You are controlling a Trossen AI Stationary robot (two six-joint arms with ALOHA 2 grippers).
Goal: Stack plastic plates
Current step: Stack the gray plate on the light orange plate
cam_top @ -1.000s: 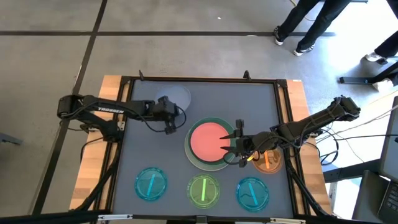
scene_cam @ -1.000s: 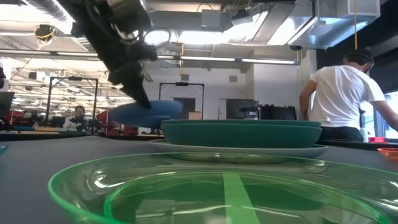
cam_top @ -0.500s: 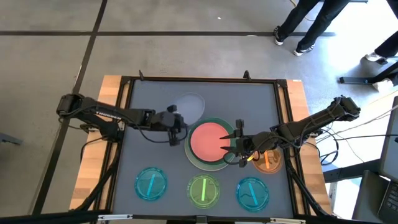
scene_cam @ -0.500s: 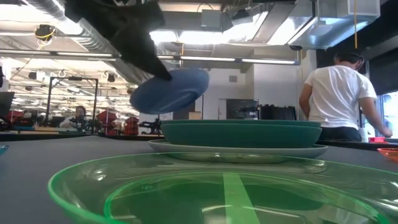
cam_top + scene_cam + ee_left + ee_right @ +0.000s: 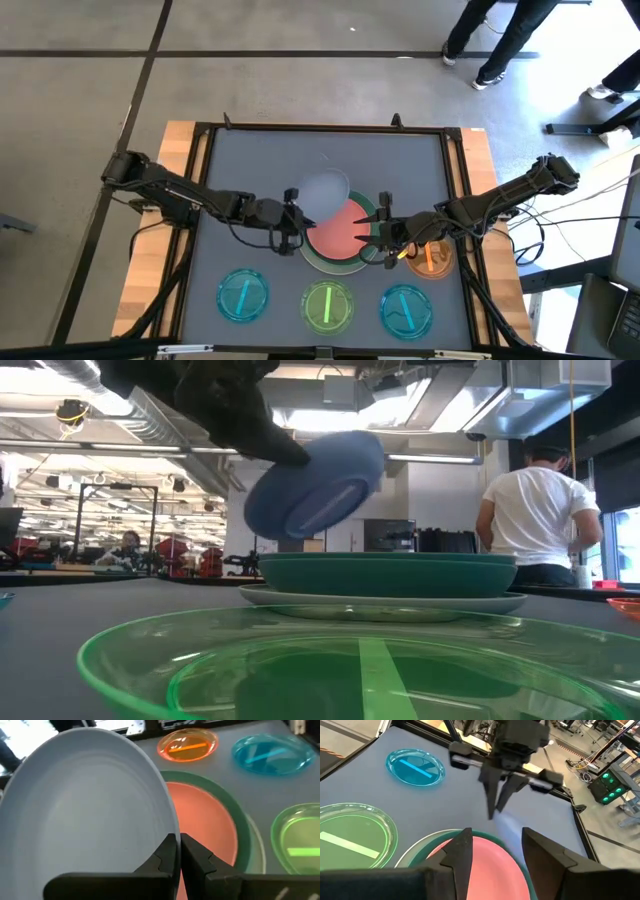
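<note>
A stack sits mid-table: a salmon pink plate point(image 5: 347, 232) in a green plate point(image 5: 388, 573) on a cream plate point(image 5: 380, 601). My left gripper point(image 5: 292, 222) is shut on a pale blue plate point(image 5: 322, 189) just left of the stack, and the plate hangs over the stack's far left part. My right gripper point(image 5: 380, 232) stands open at the stack's right rim, touching nothing. Four small translucent plates rest flat on the table: cyan point(image 5: 243, 296), bright green point(image 5: 327, 306), cyan point(image 5: 406, 310) and orange point(image 5: 431, 259). My left gripper point(image 5: 178, 842) pinches the pale blue plate's rim point(image 5: 167, 827) between its two fingers, on the plate's left near side. The fingers come roughly level from the table's left. The plate point(image 5: 315, 485) is lifted clear above the stack and tilted.
The three near small plates line the table's near edge, and the bright green one point(image 5: 300, 670) fills the low view's foreground. The far quarter of the grey table point(image 5: 400, 160) is bare. People stand on the floor beyond the table's far right corner.
My left gripper has carried the pale blue plate from the table's far left area toward the right and near, up to the stack. The plate has risen and tilted more steeply, and now overlaps the pink plate's far left part.
</note>
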